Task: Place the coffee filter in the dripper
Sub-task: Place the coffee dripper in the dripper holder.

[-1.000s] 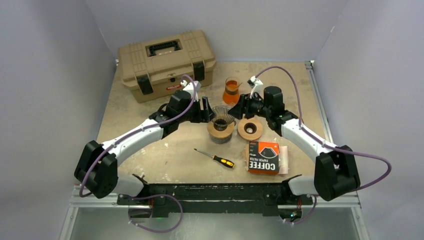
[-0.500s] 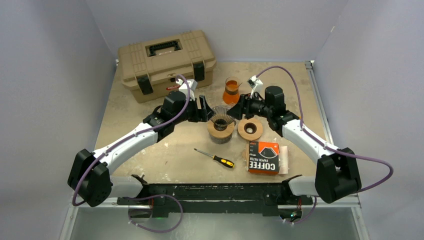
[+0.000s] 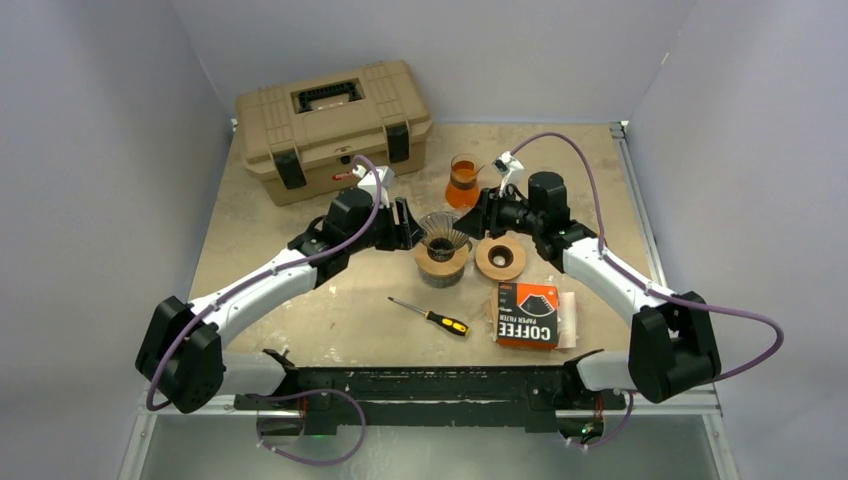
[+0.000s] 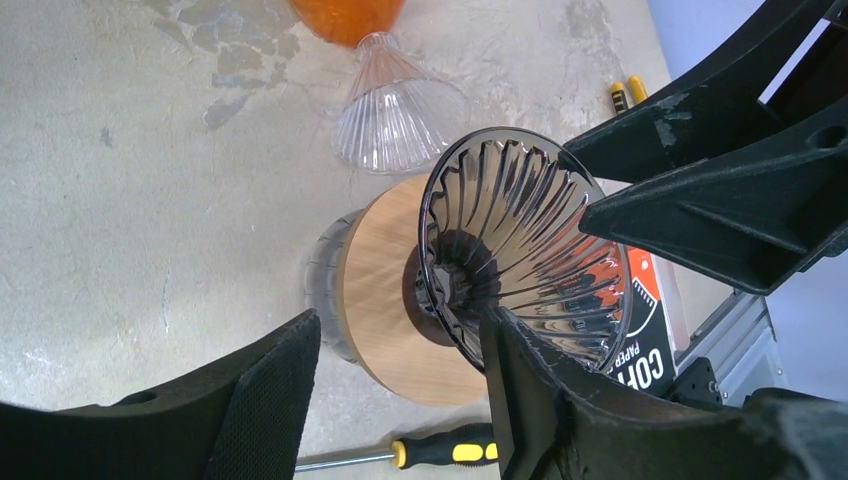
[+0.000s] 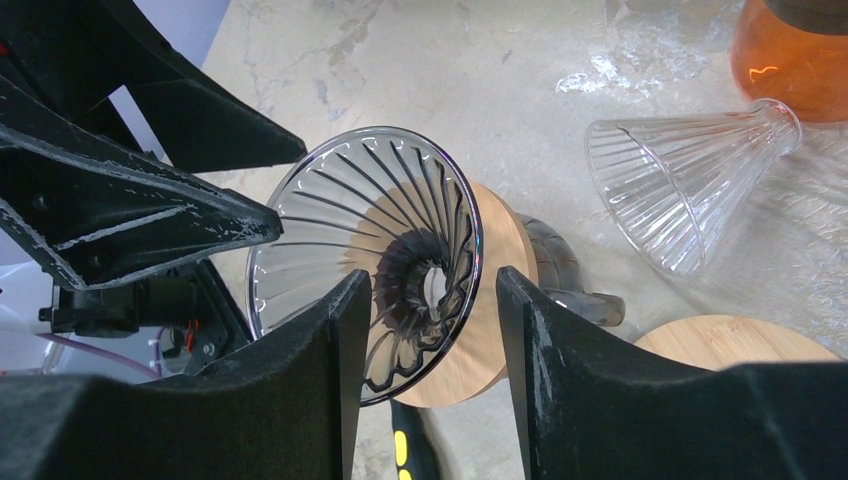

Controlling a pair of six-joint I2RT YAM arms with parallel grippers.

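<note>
- Table (image 3: 300, 300): one mottled beige top, which carried everything we listed below.
- Toolbox (image 3: 333, 125): one, tan with black latches, lid shut, at the far left corner.
- Left arm (image 3: 270, 285) and right arm (image 3: 610, 275): two, white and black, both reaching inward to meet at the dripper from opposite sides.
- Left end effector (image 4: 400, 325): jaws parted, just beside the dripper's left; its right finger overlapped the cone's rim in the left wrist view, but we could not tell whether they touched.
- Right end effector (image 5: 432, 280): jaws parted, with the cone's neck showing in the gap. We could not tell whether either finger touched the glass.
- Filter box (image 3: 527, 315): one, orange and black, lettered COFFEE PAPER FILTER, lying flat near the front edge, well apart from the dripper. A pale paper edge (image 3: 570, 322) showed along its right side.
- Dripper (image 3: 445, 240): one dark ribbed glass cone in a wooden collar (image 4: 385, 300), upright at mid-table, its ribs visible down to the hole.
- Wooden ring (image 3: 500, 258): one, flat, just right of the dripper.
- Orange vessel (image 3: 463, 180): one, beyond the dripper.
- Clear cone (image 5: 680, 190): one, on its side, narrow end toward the orange vessel.
- Screwdriver (image 3: 430, 316): one, yellow and black handle, left of the filter box.
</note>
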